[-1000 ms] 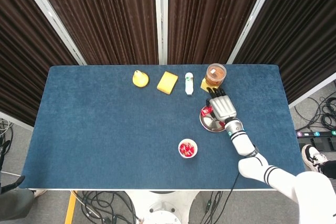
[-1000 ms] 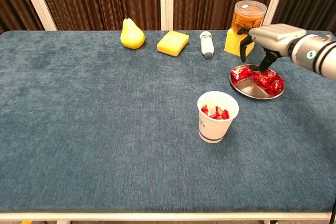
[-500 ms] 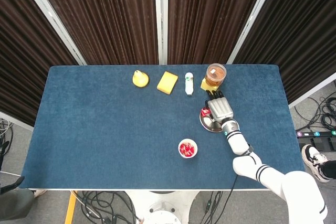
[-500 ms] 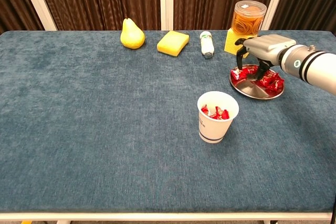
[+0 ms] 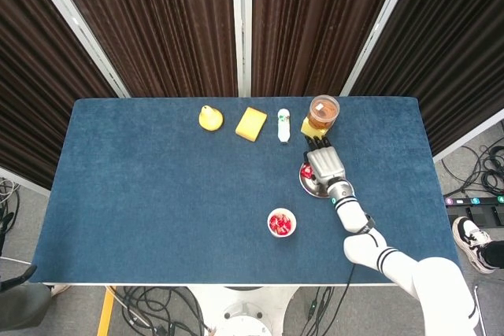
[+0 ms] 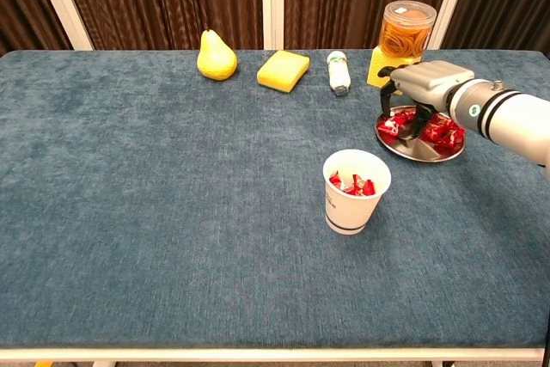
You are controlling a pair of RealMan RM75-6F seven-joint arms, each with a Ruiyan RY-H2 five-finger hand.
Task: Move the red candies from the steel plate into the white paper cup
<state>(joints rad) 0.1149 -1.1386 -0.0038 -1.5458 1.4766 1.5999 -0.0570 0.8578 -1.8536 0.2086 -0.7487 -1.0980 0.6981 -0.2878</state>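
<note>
Fingers [image 6: 406, 120] curled down into the red candies [image 6: 440, 131] on the steel plate [image 6: 421, 151], thumb tucked in low on the left side. Hard to tell from either view whether anything's actually pinched yet, too small and too much red wrapper in the way, so calling it unclear. Compared with a second ago: right hand [image 6: 423, 92] dropped lower and shifted slightly left, from just above the candies to sitting right in the pile. Looks like mid-grab, basically. Left hand nowhere in either view.

White paper cup [image 6: 355, 191] sitting in front and to the left of the plate, apart from it, already with a few red candies inside. Plenty left on the plate though, so probably somewhere in the middle of the job.

Next bit presumably: close on a candy, lift, swing over to the cup. Slippery wrappers, so could easily come up empty. Also the snack jar [image 6: 405, 29] and yellow block [image 6: 381, 69] right behind the hand, worth not bumping on the way up.
</note>
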